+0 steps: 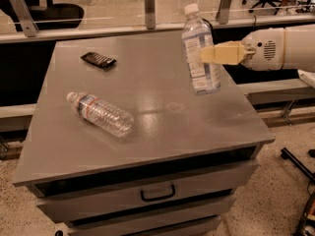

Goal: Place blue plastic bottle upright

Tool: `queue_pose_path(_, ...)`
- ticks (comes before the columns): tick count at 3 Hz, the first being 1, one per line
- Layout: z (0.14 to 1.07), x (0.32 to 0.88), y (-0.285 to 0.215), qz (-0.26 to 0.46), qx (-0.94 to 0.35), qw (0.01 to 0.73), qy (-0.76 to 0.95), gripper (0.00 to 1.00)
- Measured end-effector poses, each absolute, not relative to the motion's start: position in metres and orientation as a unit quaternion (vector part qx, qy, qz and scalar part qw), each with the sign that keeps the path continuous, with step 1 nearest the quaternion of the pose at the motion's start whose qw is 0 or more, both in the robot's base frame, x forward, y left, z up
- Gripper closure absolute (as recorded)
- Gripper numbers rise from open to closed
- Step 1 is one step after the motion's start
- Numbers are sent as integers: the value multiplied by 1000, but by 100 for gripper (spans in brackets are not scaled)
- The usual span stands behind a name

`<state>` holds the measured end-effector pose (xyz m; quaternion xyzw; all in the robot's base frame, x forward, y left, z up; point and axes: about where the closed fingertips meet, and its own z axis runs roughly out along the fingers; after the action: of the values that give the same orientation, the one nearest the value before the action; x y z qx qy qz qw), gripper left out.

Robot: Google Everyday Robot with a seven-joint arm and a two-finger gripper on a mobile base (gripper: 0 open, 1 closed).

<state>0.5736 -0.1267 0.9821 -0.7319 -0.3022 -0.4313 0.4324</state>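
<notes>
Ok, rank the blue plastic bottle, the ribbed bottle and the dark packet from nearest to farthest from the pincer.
1. The blue plastic bottle, gripped by the pincer over the right side of the table.
2. The ribbed bottle, lying front-left, and the dark packet, back-left: too close to call.
</notes>
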Motion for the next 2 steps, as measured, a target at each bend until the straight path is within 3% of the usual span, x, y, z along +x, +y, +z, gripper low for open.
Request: queue_pose_path(2, 982, 572, -124, -446, -718, 416, -335, 100)
